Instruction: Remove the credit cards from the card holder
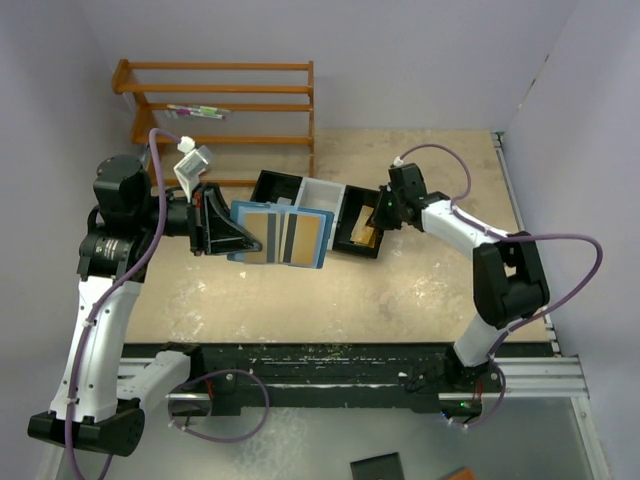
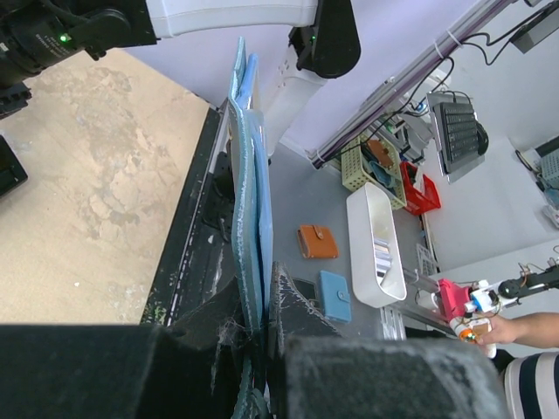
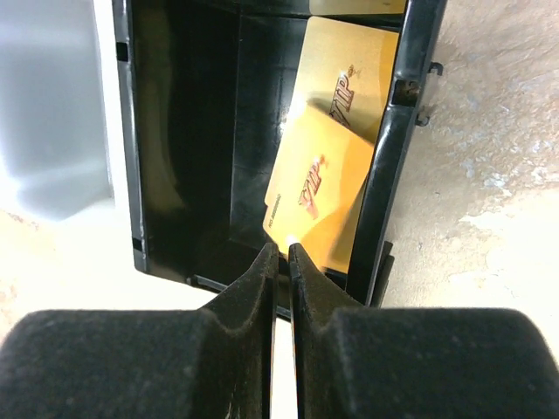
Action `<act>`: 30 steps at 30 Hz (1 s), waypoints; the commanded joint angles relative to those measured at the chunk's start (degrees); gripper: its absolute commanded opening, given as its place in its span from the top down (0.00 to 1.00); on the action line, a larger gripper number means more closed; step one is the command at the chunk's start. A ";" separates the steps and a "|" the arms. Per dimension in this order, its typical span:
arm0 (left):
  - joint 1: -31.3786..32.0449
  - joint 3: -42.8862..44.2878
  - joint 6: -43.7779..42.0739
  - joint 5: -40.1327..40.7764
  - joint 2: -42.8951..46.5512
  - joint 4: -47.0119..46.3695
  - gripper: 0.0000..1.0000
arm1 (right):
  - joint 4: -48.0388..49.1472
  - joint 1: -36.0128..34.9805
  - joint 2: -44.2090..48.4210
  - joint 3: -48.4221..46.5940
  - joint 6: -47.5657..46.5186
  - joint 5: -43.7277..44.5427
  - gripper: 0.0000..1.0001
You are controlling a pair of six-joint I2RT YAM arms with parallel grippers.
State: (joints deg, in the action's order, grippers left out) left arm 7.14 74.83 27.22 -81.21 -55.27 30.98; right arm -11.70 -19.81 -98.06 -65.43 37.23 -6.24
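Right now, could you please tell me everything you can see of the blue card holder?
The card holder is a flat blue folding case, open and facing up. Its pockets show a gold-tan card on the left half and a dark-striped card on the right. The left gripper clamps its left edge. The left wrist view shows it edge-on as thin blue layers. It is held well above the table.
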 commanded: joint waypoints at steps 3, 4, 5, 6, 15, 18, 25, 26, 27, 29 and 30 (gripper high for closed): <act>0.07 3.43 -0.95 -0.70 0.60 -1.30 0.99 | -0.49 -0.05 6.53 0.57 1.53 4.14 0.87; 0.07 3.53 -0.92 -0.70 0.55 -1.34 0.99 | -0.70 -0.09 7.40 0.61 1.65 4.96 0.83; 0.07 3.57 -0.95 -0.65 0.59 -1.36 0.99 | -1.01 -0.09 8.37 0.65 1.76 5.51 0.77; 0.07 3.53 -0.94 -0.62 0.60 -1.36 0.99 | -1.18 -0.13 9.29 0.65 1.81 5.94 0.73; 0.07 3.35 -0.70 0.39 0.42 -1.99 0.99 | 6.15 -2.08 26.89 3.96 1.71 -5.50 0.23; 0.07 3.24 0.08 0.34 0.28 -2.48 0.99 | 11.41 -3.06 34.62 6.07 2.47 -11.48 0.00; 0.07 0.78 5.97 0.03 0.28 -8.16 0.99 | 23.97 -6.08 45.61 11.23 8.83 -25.90 0.00; 0.07 0.57 6.01 0.19 0.21 -8.19 0.99 | 25.11 -6.90 46.69 11.55 9.50 -25.97 0.00; 0.07 0.46 5.96 0.32 0.12 -8.15 0.99 | 26.03 -7.94 47.46 11.63 9.84 -25.86 0.00; 0.07 0.38 5.60 0.54 -0.14 -7.81 0.99 | 26.79 -10.44 47.76 10.74 9.16 -25.51 0.00; 0.07 0.47 5.03 0.75 -0.40 -7.15 0.99 | 26.19 -12.21 47.16 9.57 8.15 -25.41 0.01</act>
State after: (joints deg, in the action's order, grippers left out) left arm 7.14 75.35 31.51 -80.64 -55.33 26.35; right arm 8.75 -27.81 -50.50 -54.28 44.69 -28.10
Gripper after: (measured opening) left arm 0.111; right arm 0.997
